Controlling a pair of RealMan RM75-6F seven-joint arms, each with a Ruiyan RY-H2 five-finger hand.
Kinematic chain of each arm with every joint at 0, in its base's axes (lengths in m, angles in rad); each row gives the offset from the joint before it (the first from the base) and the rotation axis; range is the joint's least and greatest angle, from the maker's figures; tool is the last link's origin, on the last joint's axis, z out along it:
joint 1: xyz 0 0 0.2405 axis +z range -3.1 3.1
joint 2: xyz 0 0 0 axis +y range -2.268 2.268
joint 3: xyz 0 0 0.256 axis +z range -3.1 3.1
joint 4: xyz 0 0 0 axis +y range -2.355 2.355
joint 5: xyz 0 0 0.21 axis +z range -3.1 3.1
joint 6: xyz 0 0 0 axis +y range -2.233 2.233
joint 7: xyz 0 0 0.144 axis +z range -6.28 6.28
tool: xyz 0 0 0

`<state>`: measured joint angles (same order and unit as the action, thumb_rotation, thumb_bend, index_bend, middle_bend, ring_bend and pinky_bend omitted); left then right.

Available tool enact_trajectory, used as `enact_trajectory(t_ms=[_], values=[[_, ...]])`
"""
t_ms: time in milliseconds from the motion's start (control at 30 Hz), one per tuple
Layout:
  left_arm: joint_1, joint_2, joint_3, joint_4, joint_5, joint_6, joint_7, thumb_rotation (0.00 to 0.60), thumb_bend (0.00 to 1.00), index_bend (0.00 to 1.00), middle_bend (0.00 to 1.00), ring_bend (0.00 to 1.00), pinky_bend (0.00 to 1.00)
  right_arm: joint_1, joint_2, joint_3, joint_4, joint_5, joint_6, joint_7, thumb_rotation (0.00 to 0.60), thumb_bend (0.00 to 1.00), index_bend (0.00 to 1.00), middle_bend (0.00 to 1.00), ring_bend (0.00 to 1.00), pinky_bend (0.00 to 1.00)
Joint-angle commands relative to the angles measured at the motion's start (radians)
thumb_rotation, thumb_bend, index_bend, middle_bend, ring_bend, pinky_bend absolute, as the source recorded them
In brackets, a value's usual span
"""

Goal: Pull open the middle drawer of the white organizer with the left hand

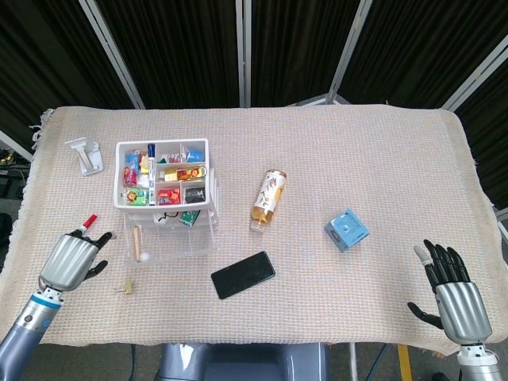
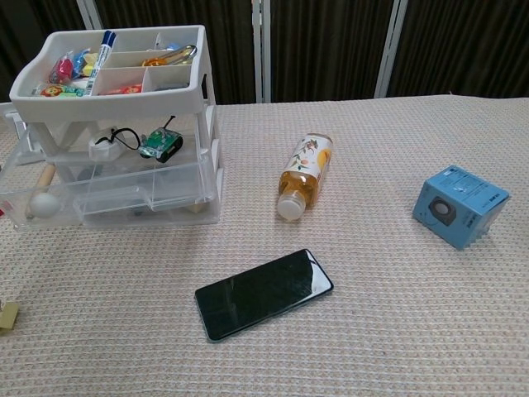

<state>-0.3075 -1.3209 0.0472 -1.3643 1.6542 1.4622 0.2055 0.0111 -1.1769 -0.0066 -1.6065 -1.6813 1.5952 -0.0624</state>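
A: On the bench (image 1: pixel 357 159), head view first: white organizer (image 1: pixel 164 175) out at ten o'clock from centre, top tray full of small coloured items, clear middle drawer (image 1: pixel 171 232) sticking out toward the near edge.

B: And at eight o'clock?

A: Left hand (image 1: pixel 70 260), just beside the drawer's left corner, apart from it. Fingers (image 1: pixel 99 238) spread a little, holding nothing. Red-tipped pen (image 1: pixel 88 220) showing just past them. Small tan piece (image 1: pixel 125 287) lying near the hand on the cloth.

B: Right side?

A: Right hand (image 1: pixel 448 291) down at four o'clock near the bench edge, fingers (image 1: pixel 441 259) wide and straight, empty. Blue box (image 1: pixel 346 229) at three o'clock, bottle (image 1: pixel 268 198) on its side near centre, black phone (image 1: pixel 243 275) at six o'clock, clear clip (image 1: pixel 86 154) beyond the organizer at ten o'clock.

B: Chest view now.

A: Organizer (image 2: pixel 111 74) at ten o'clock, drawer (image 2: pixel 116 186) pulled forward, small green toy car (image 2: pixel 160 143) and a wooden mallet (image 2: pixel 41 194) visible through clear plastic. Bottle (image 2: pixel 304 174) centre, cap toward the camera; phone (image 2: pixel 264 293) at six o'clock; blue box (image 2: pixel 459 204) at three o'clock. Tan piece (image 2: pixel 7 316) at the left edge, eight o'clock. Neither hand seen here.
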Motion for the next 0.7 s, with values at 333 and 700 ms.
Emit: enact_trajectory(t_ms=[333,700], values=[[0.179,0.007,0.029,-0.1,0.008,0.221,-0.063,0.6,0.1,0.0,0.0,0.0,0.0,0.001,-0.001,0.0,0.007,-0.02,0.016,0.011,0.6,0.0,0.0,0.0,0.0,0.0],[0.232,0.057,0.024,-0.285,-0.094,0.177,0.035,0.6,0.09,0.0,0.0,0.0,0.0,-0.003,0.007,0.01,0.014,-0.037,0.057,0.053,0.6,0.0,0.0,0.0,0.0,0.0]])
